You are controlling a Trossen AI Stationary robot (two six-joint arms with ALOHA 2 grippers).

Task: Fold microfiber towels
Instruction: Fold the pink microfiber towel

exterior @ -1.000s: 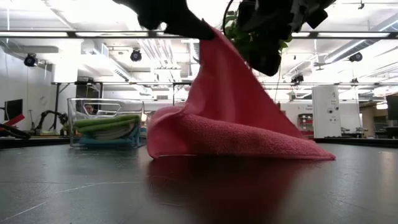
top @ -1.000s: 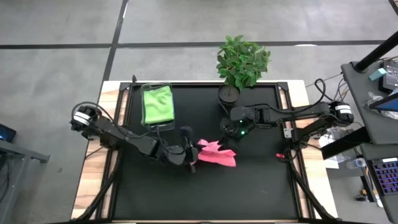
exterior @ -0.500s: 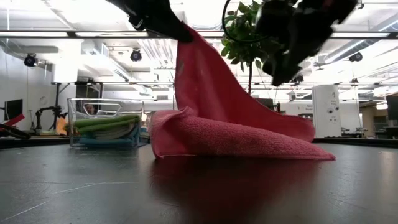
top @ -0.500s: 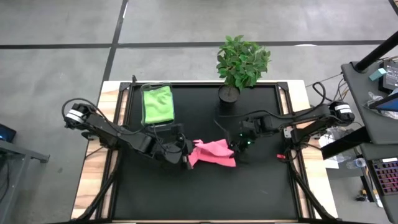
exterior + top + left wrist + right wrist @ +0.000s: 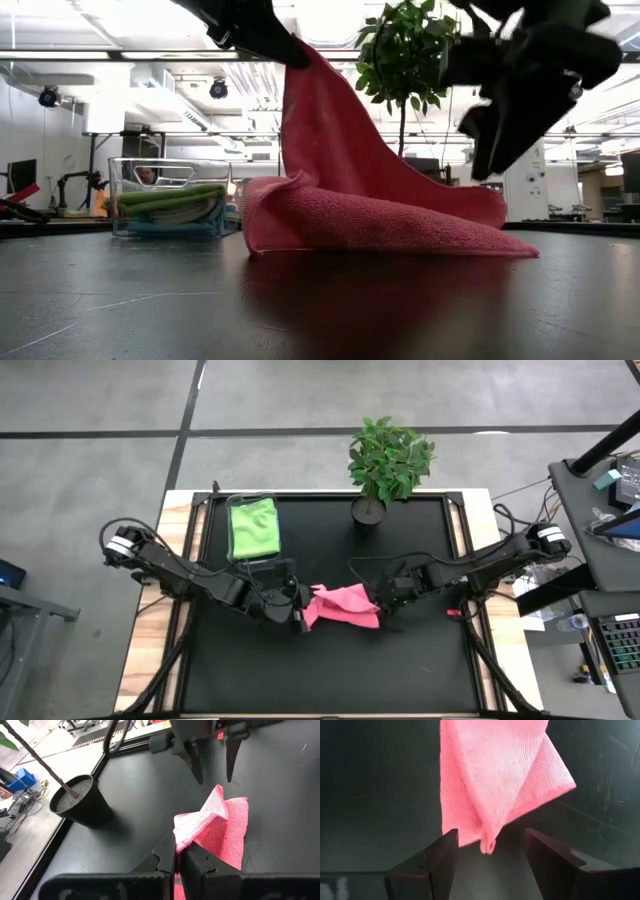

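A pink microfiber towel (image 5: 345,606) lies crumpled at the table's middle, its lower folds (image 5: 380,225) resting on the black mat. One end is drawn up to my left gripper (image 5: 300,611), which is shut on it. My right gripper (image 5: 384,600) hovers open just past the towel's right end. In the right wrist view its fingers stand on either side of a towel corner (image 5: 488,845) without touching it. A lime green towel (image 5: 253,528) lies in the clear bin (image 5: 250,564) at the far left. My left gripper pinches the pink towel's raised end at a folded edge (image 5: 183,838) between its two fingers (image 5: 196,864). It comes slanting down from the table's left. The towel sags down slack from the hold (image 5: 300,55), and the rest of it lies on the table.
A potted plant (image 5: 385,460) stands at the table's far edge, behind the right arm. The clear bin (image 5: 165,195) holds stacked towels at the far left. Bare black mat (image 5: 330,670) stretches along the near side.
My right gripper has come down and toward the table's near edge, tipping downward, to the pink towel's right end. My left gripper has shifted a little toward the left edge, and the towel's raised end has gone with it, so the towel now slopes more gently, with a sag. The lower folds have stayed put.
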